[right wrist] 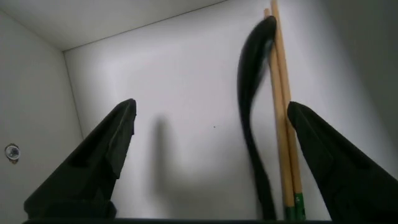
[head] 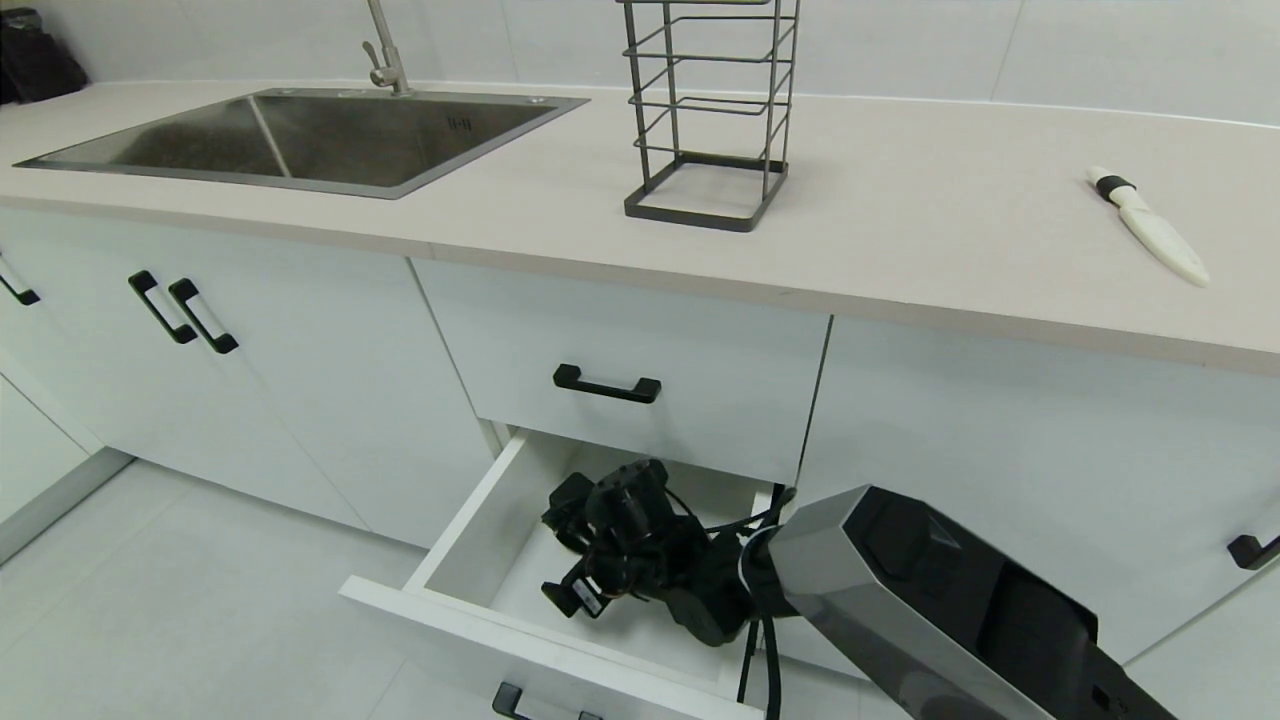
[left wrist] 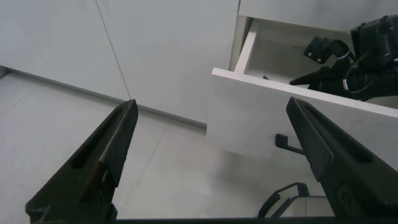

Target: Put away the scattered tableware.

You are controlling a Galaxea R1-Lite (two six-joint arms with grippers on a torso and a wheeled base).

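Note:
A white knife (head: 1148, 225) with a black band lies on the counter at the far right. Below the counter a white drawer (head: 480, 505) is pulled out. My right gripper (head: 578, 560) reaches down into it and stands open (right wrist: 210, 109) with nothing between its fingers. On the drawer's floor, near one finger, lie a black spoon (right wrist: 252, 106) and a pair of wooden chopsticks (right wrist: 283, 124) with green ends, side by side. My left gripper (left wrist: 211, 104) hangs open and empty over the floor, facing the drawer front (left wrist: 249, 118); beyond it the right gripper (left wrist: 348, 56) shows in the drawer.
A steel sink (head: 300, 135) with a faucet is set in the counter at the back left. A dark wire rack (head: 710, 110) stands mid-counter. A closed drawer with a black handle (head: 606, 385) sits just above the open one. Cabinet doors flank both sides.

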